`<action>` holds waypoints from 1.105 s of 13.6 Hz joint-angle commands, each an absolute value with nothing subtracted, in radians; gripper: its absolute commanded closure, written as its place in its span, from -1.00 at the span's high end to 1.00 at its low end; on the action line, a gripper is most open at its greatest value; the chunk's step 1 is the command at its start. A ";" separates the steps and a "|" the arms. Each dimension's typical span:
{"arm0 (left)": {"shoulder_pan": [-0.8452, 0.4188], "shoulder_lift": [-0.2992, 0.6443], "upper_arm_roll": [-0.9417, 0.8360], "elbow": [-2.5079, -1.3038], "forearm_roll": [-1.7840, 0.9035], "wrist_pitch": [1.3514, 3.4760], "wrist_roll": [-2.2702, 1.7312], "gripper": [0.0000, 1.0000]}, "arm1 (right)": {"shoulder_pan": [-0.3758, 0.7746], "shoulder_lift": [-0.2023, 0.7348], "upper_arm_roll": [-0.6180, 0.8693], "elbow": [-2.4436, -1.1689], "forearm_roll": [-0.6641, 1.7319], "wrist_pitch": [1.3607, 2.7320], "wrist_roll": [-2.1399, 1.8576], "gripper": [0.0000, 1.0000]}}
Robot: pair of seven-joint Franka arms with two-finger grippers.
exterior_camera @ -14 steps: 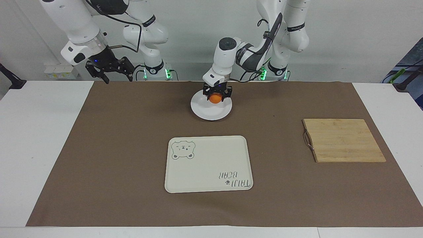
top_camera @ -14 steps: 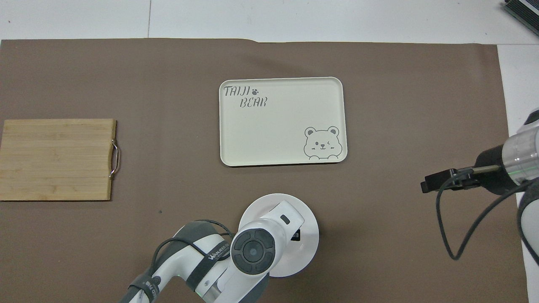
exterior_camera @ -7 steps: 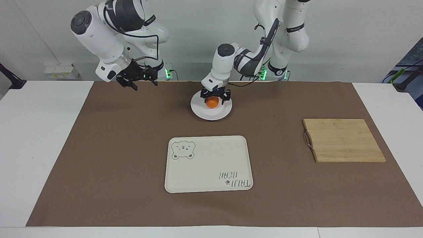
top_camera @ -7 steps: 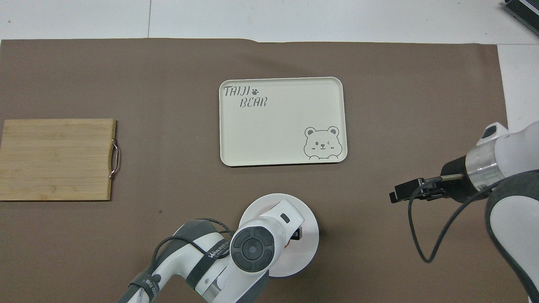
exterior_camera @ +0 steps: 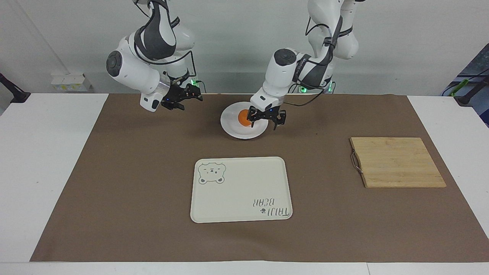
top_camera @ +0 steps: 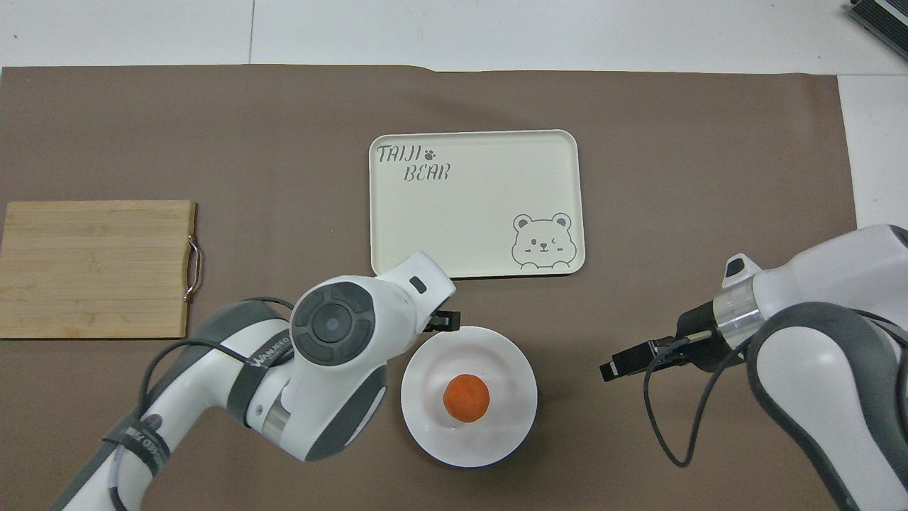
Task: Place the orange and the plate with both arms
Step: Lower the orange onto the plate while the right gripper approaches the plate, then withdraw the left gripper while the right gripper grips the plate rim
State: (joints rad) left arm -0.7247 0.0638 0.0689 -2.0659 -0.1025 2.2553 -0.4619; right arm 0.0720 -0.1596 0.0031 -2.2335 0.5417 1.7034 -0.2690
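The orange (exterior_camera: pixel 244 118) rests free at the centre of the plate (exterior_camera: pixel 233 131). The left gripper (exterior_camera: pixel 267 119), fingers spread wide and holding nothing, hangs over the plate's rim on the side toward the left arm's end of the table. The right gripper (exterior_camera: pixel 182 100) hovers beside the plate toward the right arm's end; its fingers are wide open. Risk: any contact that tilts the plate is likely to roll the orange off. A rim grasp on glossy ware may slip.

a small round orange (exterior_camera: pixel 244 117) sits in the middle of the plate (exterior_camera: pixel 233 129). the plate is white, shallow, lying flat, nearer the robots than the cream tray (exterior_camera: pixel 240 189).
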 commanded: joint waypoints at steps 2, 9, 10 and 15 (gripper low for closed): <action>-0.550 -0.014 0.061 -1.999 -0.068 2.130 -0.281 1.00 | 0.080 -0.190 0.003 -2.345 0.668 1.770 -0.371 1.00; -0.238 -0.020 0.061 -1.780 -0.067 1.944 0.130 1.00 | 0.142 -0.196 0.005 -2.532 0.920 1.966 -0.465 1.00; -0.207 -0.024 0.063 -1.755 -0.067 1.942 0.150 1.00 | 0.164 -0.198 0.005 -2.540 0.933 1.985 -0.465 1.00; -0.089 -0.012 0.066 -1.651 -0.063 1.891 0.259 1.00 | 0.195 -0.196 0.005 -2.609 0.988 2.060 -0.465 1.00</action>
